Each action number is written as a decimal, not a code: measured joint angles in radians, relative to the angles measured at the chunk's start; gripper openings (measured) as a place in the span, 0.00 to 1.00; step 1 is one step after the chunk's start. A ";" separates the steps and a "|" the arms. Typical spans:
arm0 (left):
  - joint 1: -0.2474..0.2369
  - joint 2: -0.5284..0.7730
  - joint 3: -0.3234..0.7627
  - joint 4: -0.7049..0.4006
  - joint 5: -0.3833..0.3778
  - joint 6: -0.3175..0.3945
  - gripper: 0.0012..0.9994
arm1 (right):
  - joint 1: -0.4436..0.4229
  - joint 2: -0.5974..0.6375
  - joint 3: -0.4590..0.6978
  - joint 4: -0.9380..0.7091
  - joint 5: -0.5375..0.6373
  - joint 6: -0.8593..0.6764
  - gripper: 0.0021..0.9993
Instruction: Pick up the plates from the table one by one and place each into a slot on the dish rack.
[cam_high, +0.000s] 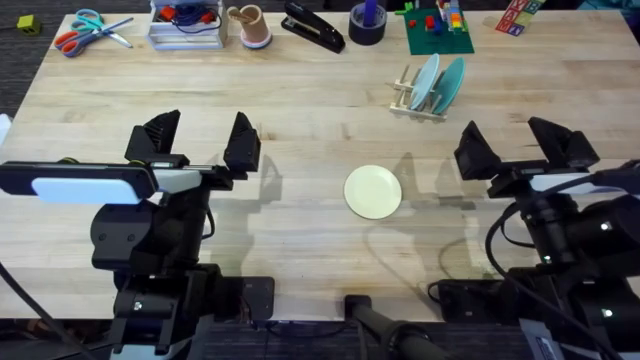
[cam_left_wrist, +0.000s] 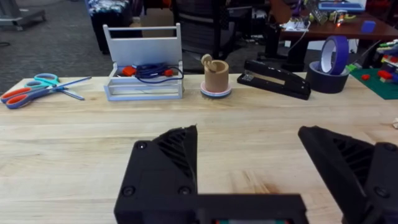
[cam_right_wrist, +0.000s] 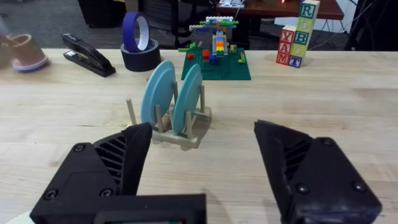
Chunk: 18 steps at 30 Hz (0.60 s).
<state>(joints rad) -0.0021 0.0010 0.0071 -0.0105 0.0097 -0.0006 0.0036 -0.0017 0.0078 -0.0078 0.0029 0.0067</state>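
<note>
A pale cream-yellow plate lies flat on the wooden table, between the two arms. Behind it, the small wooden dish rack holds two plates on edge: a light blue one and a teal one. My left gripper is open over bare wood left of the cream plate, with nothing between its fingers. To the right of that plate my right gripper is open and holds nothing, facing the rack.
Along the far edge stand scissors, a white-grey tray of cables, a wooden cup, a black stapler, tape rolls, a green brick plate and letter blocks.
</note>
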 joint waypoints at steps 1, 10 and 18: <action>0.000 0.000 0.000 0.000 0.000 0.000 0.99 | 0.000 0.000 0.000 0.000 0.000 0.000 0.99; 0.000 0.000 0.000 0.050 -0.027 0.021 0.99 | 0.000 0.000 0.000 -0.003 0.000 0.000 0.99; 0.000 0.000 0.013 0.053 -0.033 0.024 0.99 | 0.000 0.001 0.004 0.001 0.000 0.024 1.00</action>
<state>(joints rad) -0.0021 0.0010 0.0203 0.0422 -0.0231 0.0231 0.0036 -0.0008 0.0121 -0.0073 0.0029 0.0306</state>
